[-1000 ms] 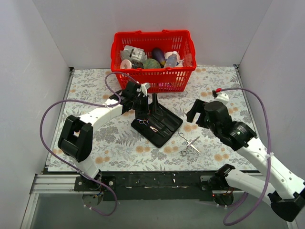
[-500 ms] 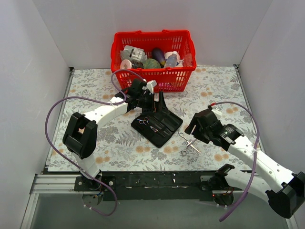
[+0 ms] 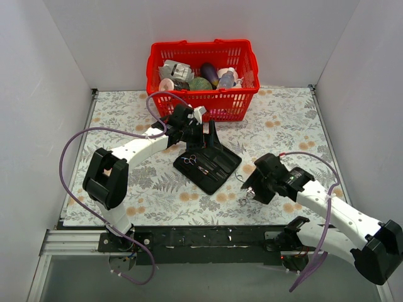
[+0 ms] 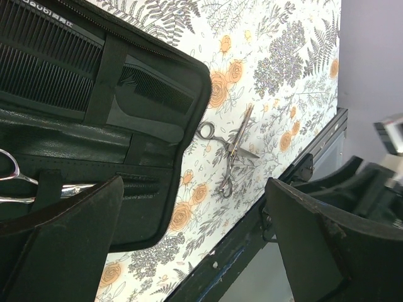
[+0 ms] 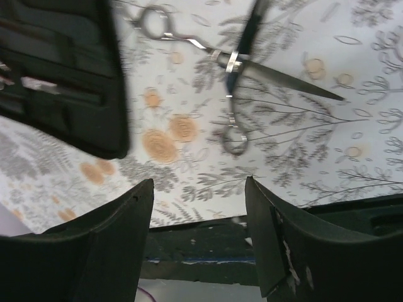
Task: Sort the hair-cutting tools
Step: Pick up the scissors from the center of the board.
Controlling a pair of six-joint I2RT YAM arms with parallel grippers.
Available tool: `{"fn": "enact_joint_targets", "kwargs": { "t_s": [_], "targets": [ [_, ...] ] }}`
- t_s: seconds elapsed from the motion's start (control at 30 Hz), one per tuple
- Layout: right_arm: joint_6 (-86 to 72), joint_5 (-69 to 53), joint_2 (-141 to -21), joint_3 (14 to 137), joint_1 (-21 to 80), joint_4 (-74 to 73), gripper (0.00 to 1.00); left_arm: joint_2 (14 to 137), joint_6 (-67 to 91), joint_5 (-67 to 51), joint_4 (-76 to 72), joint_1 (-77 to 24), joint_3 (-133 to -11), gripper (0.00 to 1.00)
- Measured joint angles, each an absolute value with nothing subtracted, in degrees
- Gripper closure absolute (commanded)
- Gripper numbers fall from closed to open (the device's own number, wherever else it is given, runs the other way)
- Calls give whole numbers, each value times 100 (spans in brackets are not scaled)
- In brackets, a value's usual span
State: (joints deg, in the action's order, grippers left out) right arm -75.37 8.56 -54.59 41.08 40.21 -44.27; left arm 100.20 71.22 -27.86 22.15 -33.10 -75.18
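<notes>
A loose pair of silver scissors [image 5: 233,63] lies half open on the floral table, right of the open black case [image 3: 211,168]. It also shows in the left wrist view [image 4: 230,151] and peeks out beside my right gripper in the top view [image 3: 240,180]. My right gripper [image 3: 252,189] hovers low over the scissors, open and empty [image 5: 198,182]. My left gripper [image 3: 203,129] is open and empty over the case's far end [image 4: 192,189]. Another pair of scissors [image 4: 16,182] and black combs [image 4: 157,91] sit strapped inside the case.
A red plastic basket [image 3: 203,100] with bottles and packets stands at the back centre. White walls close in the left, right and back. The table's black front rail [image 5: 208,245] lies just beyond the loose scissors.
My right gripper has swung down and left, from right of the case to low over the loose scissors. My left gripper shifted slightly right, then held over the case.
</notes>
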Motion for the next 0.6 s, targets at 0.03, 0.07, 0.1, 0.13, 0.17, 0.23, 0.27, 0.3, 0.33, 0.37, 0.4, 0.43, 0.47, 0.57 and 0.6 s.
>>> {"fn": "enact_joint_targets", "kwargs": {
  "t_s": [0.03,0.07,0.1,0.13,0.17,0.23,0.27,0.3,0.33,0.37,0.4,0.43,0.47,0.57,0.6],
  "targets": [
    [-7592,849,-5459,3953,4023,-4427,33,10020,7122,-2786,2220,-3310,-7518,2],
    [-7640,836,-5459,3795,4023,-4425,33,10022,7122,-2786,2224,-3310,-7518,2],
    [-7669,836,-5461,3649,4023,-4429,33,10029,7120,-2786,2224,-3310,-7518,2],
    [-7688,838,-5472,3540,4023,-4434,33,10040,7120,-2786,2224,-3310,-7518,2],
    [-7706,851,-5494,3437,4023,-4431,32,10055,7120,-2788,2226,-3310,-7518,2],
    [-7721,897,-5575,3345,4023,-4425,32,10099,7118,-2788,2226,-3310,-7518,2],
    [-7719,928,-5636,3317,4023,-4394,31,10121,7118,-2786,2231,-3310,-7518,2],
    [-7703,961,-5699,3301,4023,-4348,30,10143,7118,-2788,2226,-3310,-7518,2],
    [-7673,1002,-5760,3284,4023,-4283,30,10167,7118,-2786,2224,-3310,-7518,2],
    [-7647,1039,-5817,3260,4023,-4193,30,10189,7116,-2786,2228,-3310,-7518,2],
    [-7623,1079,-5867,3223,4023,-4086,29,10213,7116,-2786,2231,-3310,-7518,2],
    [-7609,1107,-5900,3192,4023,-4014,29,10232,7116,-2786,2228,-3310,-7518,2],
    [-7609,1146,-5937,3151,4023,-3935,28,10250,7118,-2788,2228,-3310,-7518,2],
    [-7614,1247,-6023,2969,4023,-3732,26,10274,7113,-2786,2235,-3310,-7516,2],
    [-7651,1264,-6038,2919,4016,-3677,26,10274,7113,-2786,2231,-3310,-7516,2]
  ]
}}
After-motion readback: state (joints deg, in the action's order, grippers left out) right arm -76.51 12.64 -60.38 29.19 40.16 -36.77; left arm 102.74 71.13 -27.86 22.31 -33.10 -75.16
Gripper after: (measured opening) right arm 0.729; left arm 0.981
